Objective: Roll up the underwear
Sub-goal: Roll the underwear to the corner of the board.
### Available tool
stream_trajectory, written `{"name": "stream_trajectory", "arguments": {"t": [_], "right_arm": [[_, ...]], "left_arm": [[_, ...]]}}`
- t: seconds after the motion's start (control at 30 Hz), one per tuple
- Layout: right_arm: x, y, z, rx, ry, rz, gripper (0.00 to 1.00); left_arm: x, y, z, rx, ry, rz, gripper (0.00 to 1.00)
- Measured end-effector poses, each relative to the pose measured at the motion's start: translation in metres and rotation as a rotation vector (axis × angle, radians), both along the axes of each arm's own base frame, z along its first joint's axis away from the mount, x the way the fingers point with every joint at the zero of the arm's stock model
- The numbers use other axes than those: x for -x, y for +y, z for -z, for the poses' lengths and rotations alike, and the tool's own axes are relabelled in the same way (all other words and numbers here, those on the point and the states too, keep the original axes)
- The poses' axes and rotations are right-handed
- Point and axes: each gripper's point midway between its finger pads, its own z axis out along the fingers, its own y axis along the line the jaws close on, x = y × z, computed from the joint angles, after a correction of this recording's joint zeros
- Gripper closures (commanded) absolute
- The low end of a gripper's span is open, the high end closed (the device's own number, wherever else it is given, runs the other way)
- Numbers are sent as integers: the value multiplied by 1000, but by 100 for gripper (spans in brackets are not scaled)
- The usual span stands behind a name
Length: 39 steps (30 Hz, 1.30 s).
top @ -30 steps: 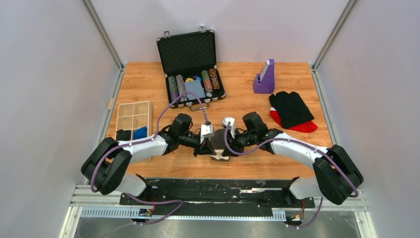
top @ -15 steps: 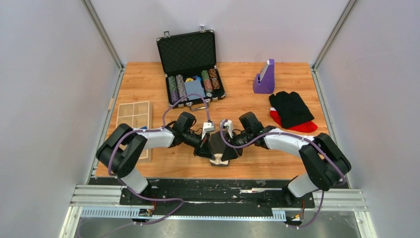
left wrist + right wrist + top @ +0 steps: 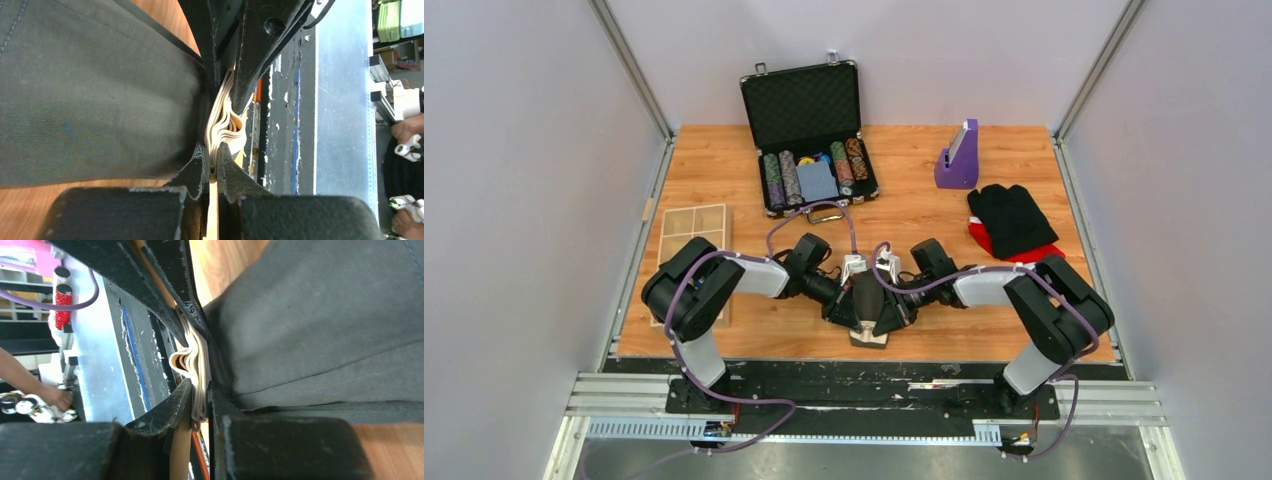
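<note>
The underwear (image 3: 867, 300), a thin charcoal-grey cloth, lay bunched on the wooden desk (image 3: 924, 200) at about 6 o'clock, close to the near edge and midway between the two arms. Its cream waistband (image 3: 869, 338) pointed toward 6 o'clock and was gathered into several stacked folds.

The left tool (image 3: 848, 314) reached in from 9 o'clock and the right tool (image 3: 892, 314) from 3 o'clock, so they met nose to nose over the garment. Each was narrowed down and pinched the folded waistband. In the left wrist view, the left tool (image 3: 214, 155) squeezed the cream layers (image 3: 222, 125) flat, with the grey cloth (image 3: 100, 100) spreading away at 9 o'clock and the right tool (image 3: 226, 75) clamping the same band just beyond. The right wrist view mirrored this: the right tool (image 3: 197, 387) gripped the band (image 3: 192, 360), with the grey cloth (image 3: 325, 325) at 3 o'clock and the left tool (image 3: 184, 310) opposite.

Holding the band at two adjoining spots probably kept the gathered edge even and firm, so that it could serve as the core of a roll turned toward 12 o'clock.

Farther out, an open poker-chip case (image 3: 809, 135) stood at 12 o'clock, a purple stand (image 3: 957, 158) at 1 o'clock, a black garment (image 3: 1012, 218) over a red garment (image 3: 1034, 256) at 2 o'clock, and a wooden tray (image 3: 692, 240) at 9 o'clock, all well apart from the work.
</note>
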Motion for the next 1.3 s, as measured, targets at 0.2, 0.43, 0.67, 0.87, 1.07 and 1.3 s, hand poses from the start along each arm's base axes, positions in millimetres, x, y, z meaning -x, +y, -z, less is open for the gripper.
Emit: {"name": "stream_trajectory", "arguments": {"t": [0.2, 0.43, 0.67, 0.87, 1.07, 1.3], "right_arm": [[-3, -1, 13, 12, 143, 36, 100], [-5, 1, 19, 31, 420, 40, 100], [-4, 5, 20, 65, 500, 37, 100], [-7, 12, 21, 48, 523, -2, 100], [-13, 19, 21, 13, 531, -45, 100], [-15, 19, 20, -8, 557, -65, 100]], "left_arm": [[-2, -2, 8, -44, 52, -23, 96], [-4, -3, 12, -88, 119, -68, 67], [-5, 25, -4, -152, -8, -207, 48], [-15, 37, -88, -32, -303, -265, 43], [23, 15, -130, 170, -838, 71, 41], [42, 31, -33, 51, -1097, 415, 41]]}}
